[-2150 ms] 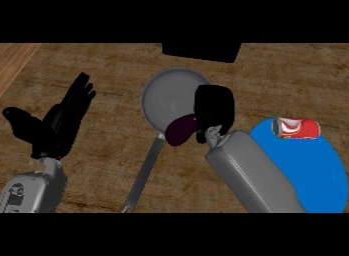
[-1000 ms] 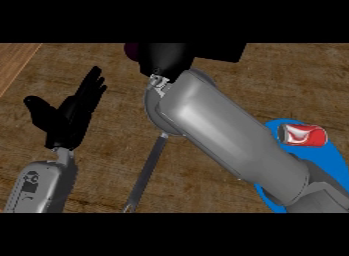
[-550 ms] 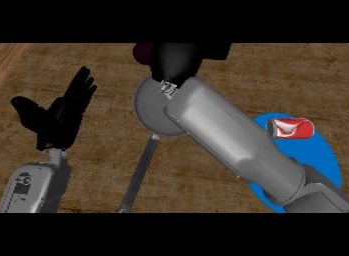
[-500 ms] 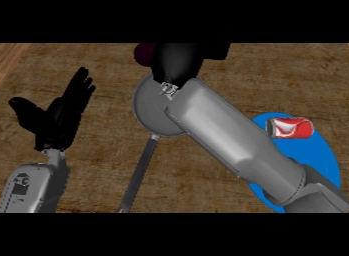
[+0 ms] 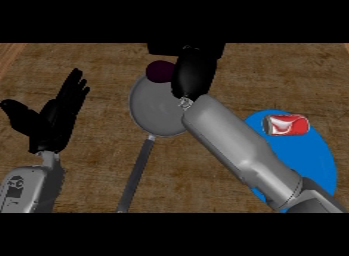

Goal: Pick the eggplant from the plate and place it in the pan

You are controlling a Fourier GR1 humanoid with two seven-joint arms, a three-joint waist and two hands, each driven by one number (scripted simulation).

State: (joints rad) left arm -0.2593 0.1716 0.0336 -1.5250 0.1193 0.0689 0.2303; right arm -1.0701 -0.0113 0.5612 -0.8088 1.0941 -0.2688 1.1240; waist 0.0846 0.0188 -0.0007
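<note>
Main risk as I judged it: eggplant (image 5: 159, 71) sat right at the far rim of the pan (image 5: 156, 107), only partly over the grey base. If the right hand (image 5: 194, 75) let go there, a rounded veg could roll off the rim onto the wooden counter (image 5: 96, 65) instead of settling inside. Cause would be releasing too far back, w/o pulling the hand toward the pan's middle first. Second worry: right forearm lay across the pan's near-right edge, so any sideways swing could nudge the pan or its handle (image 5: 136, 172) & shift the target. The red can (image 5: 285, 125) on the blue plate (image 5: 317, 155) was close beside that forearm too; could get clipped on the way out.

Right hand: fingers appeared curled down, dark purple eggplant showing just at their left side, touching them. Looked like a grasp, tho the hand hid most of the contact, so how far the fingers closed round it I couldn't tell for sure.

Left hand (image 5: 53, 117): at view's left, fingers straight & spread, pointing up, thumb out; held nothing, touched nothing, resting
</note>
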